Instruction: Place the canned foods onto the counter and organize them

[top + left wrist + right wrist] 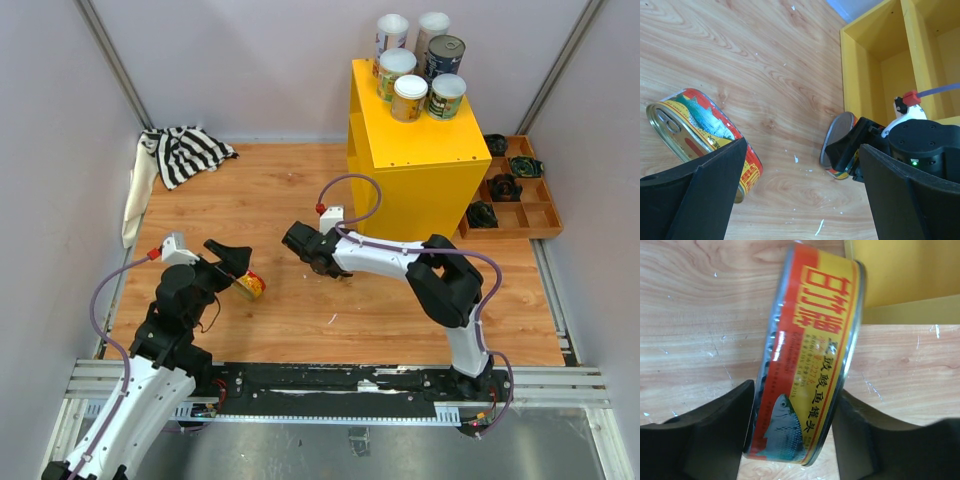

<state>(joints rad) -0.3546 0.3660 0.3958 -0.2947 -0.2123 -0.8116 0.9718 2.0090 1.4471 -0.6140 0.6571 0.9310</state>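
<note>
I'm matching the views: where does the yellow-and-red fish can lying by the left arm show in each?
Top external: the yellow-and-red fish can lies lower left.
Left wrist: left side, partly behind a finger.
Right wrist: not in it; a second fish can fills the middle.
Shared landmark: the tall yellow box cabinet.

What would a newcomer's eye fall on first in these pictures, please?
The bright yellow counter at the back right, six cans crowded on its top, stands out first. Nearer, the right end effector grips a yellow-and-red fish can on edge, while the open left end effector hovers by a second fish can.
</note>
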